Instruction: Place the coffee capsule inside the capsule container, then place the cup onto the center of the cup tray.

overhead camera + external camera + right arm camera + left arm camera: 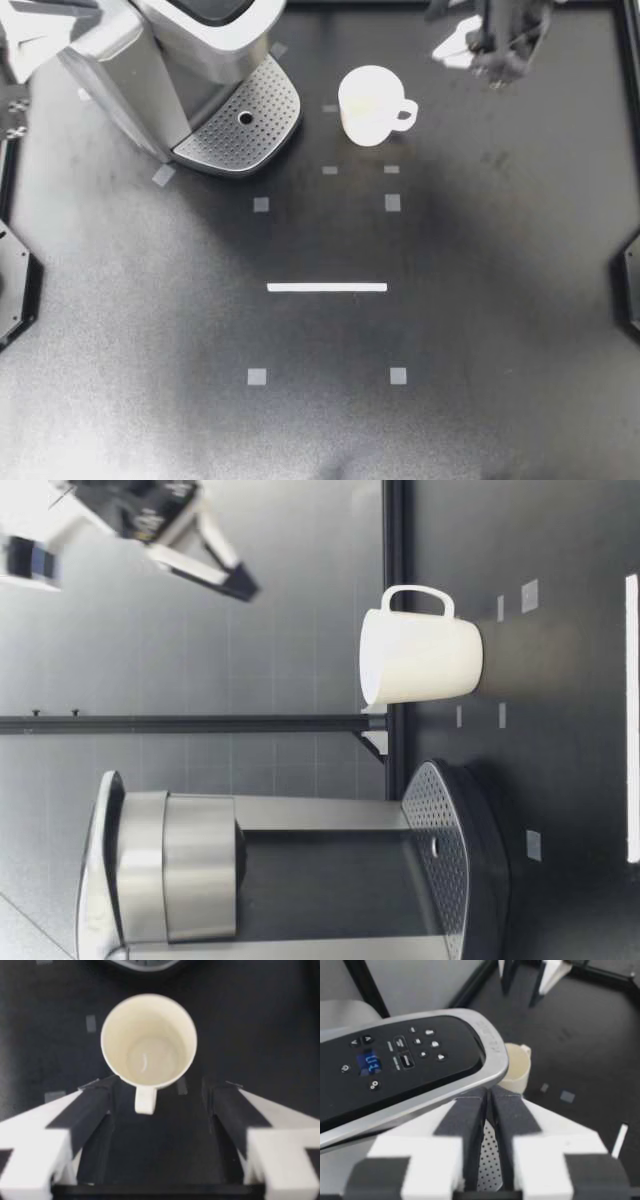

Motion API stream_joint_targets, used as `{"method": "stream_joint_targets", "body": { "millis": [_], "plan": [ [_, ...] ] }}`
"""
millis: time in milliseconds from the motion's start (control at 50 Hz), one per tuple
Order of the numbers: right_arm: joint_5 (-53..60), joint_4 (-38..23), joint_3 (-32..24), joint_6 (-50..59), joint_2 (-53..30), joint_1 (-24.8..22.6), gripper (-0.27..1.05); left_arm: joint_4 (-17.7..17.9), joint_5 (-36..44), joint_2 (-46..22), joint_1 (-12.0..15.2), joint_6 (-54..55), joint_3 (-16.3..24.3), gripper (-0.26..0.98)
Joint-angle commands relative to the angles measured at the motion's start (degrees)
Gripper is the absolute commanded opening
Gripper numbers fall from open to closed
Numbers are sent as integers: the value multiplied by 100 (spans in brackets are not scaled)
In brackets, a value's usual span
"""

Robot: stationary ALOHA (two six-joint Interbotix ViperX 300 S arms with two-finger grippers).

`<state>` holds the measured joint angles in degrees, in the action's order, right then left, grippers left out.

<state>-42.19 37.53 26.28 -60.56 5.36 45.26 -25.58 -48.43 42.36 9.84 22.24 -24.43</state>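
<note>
The white cup (372, 105) stands upper centre on the table (450, 300), beside the coffee machine (180, 70). The right pincer (497, 68) gapes wide, empty; the left pincer (490, 1110) is closed, empty.

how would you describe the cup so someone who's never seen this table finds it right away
Find the big silver coffee machine at one corner, then its perforated cup tray. Beside that tray, on the bare dark tabletop, stands the cup, upright and empty. It is the only white handled thing there, its handle pointing away from the machine.
</note>
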Motion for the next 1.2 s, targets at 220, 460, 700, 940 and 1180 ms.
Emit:
{"method": "stream_joint_targets", "body": {
  "millis": [220, 460, 700, 940, 1180],
  "plan": [
    [26, 158, 53, 62, -264, 26, 61, -70, 53, 9, -9, 9, 70, 19],
    [343, 141, 246, 220, -299, -105, 61, -211, 53, -9, -18, 18, 70, 19],
    [527, 53, 308, 343, -387, -202, 61, -220, 53, -26, -18, 26, 53, 19],
    [668, 9, 325, 352, -580, -352, 61, -220, 53, -26, -18, 26, 18, 19],
    [738, -26, 352, 352, -712, -422, 61, -229, 53, 9, -9, 26, -18, 19]
  ]
}}
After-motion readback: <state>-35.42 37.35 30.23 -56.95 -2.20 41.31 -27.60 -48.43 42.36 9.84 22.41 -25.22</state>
